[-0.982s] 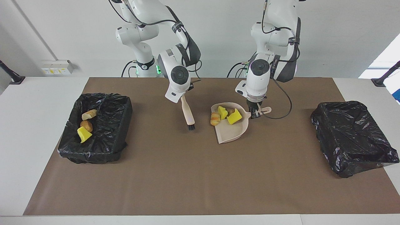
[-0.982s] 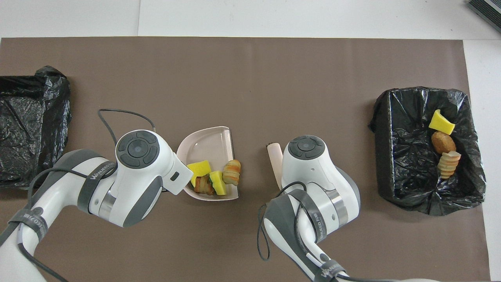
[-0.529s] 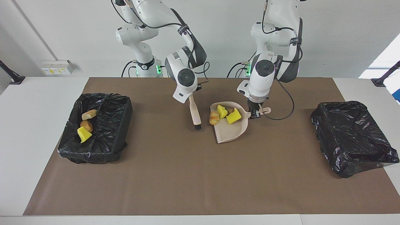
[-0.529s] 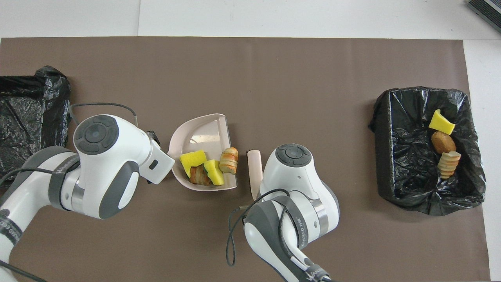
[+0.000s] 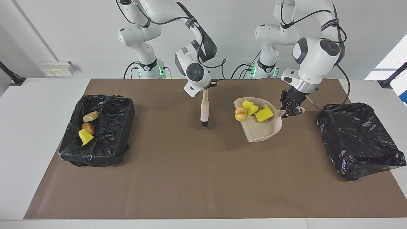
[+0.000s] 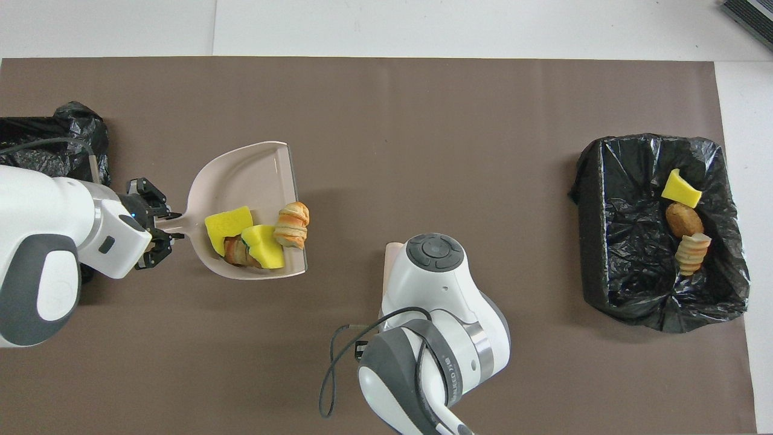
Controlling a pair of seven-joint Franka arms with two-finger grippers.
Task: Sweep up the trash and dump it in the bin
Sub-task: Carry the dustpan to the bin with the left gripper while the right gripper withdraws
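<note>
My left gripper is shut on the handle of the pale pink dustpan, which hangs above the mat beside the empty black bin at the left arm's end. Trash lies in the pan: two yellow wedges, a striped beige lump at its open edge, and a brown piece. My right gripper is shut on the brush, which hangs bristles down over the mat's middle. From overhead the right hand covers it except a bit of brush handle.
A second black-lined bin stands at the right arm's end of the table, holding a yellow wedge, a brown lump and a striped beige lump. A brown mat covers the table.
The left arm has lifted the loaded dustpan and carried it toward the bin at its own end. The right arm has shifted the brush slightly the same way.
</note>
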